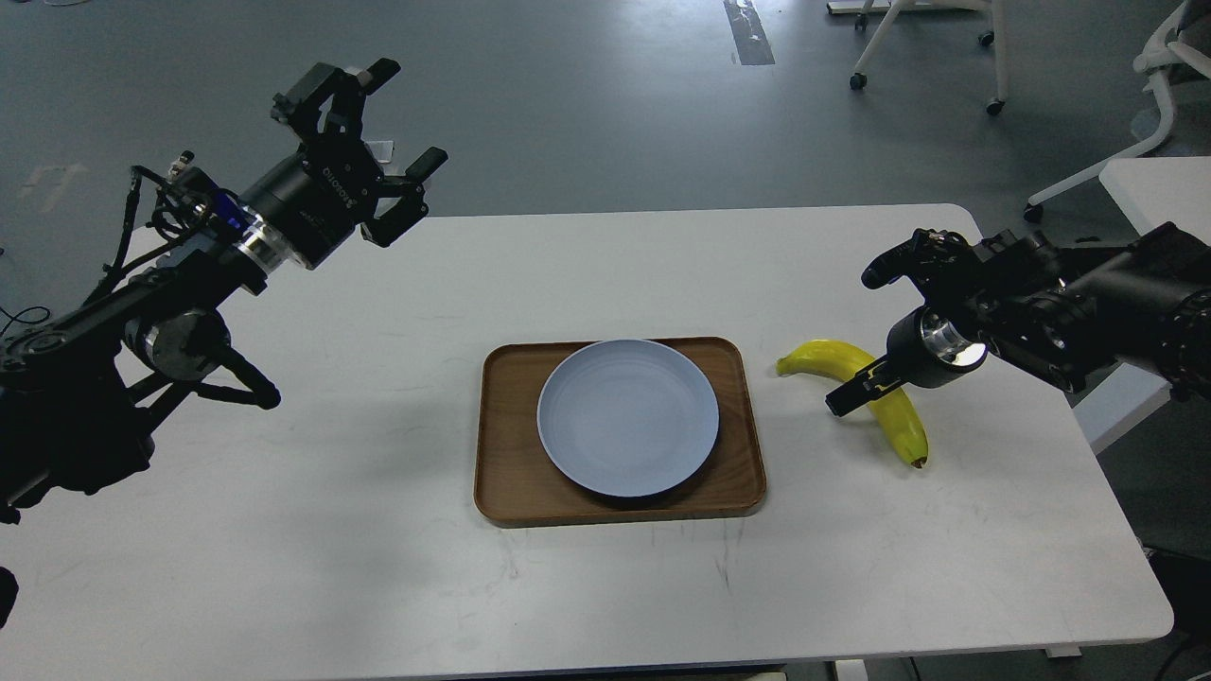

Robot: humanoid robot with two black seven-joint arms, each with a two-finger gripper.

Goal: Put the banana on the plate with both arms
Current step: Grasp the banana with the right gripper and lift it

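Note:
The yellow banana (899,426) lies on the white table (378,567), to the right of the tray, with its dark tip toward the front. The pale blue-grey plate (628,417) sits empty on the brown wooden tray (506,473) at the table's middle. My right gripper (863,333) is open; its lower finger (849,395) lies across the banana's middle, and its other finger is hidden from view. I cannot tell whether it touches the banana. My left gripper (402,118) is open and empty, raised over the table's back left corner.
The table's right edge is close behind the right arm. A second white table (1154,184) and wheeled chair legs (932,57) stand on the grey floor beyond it.

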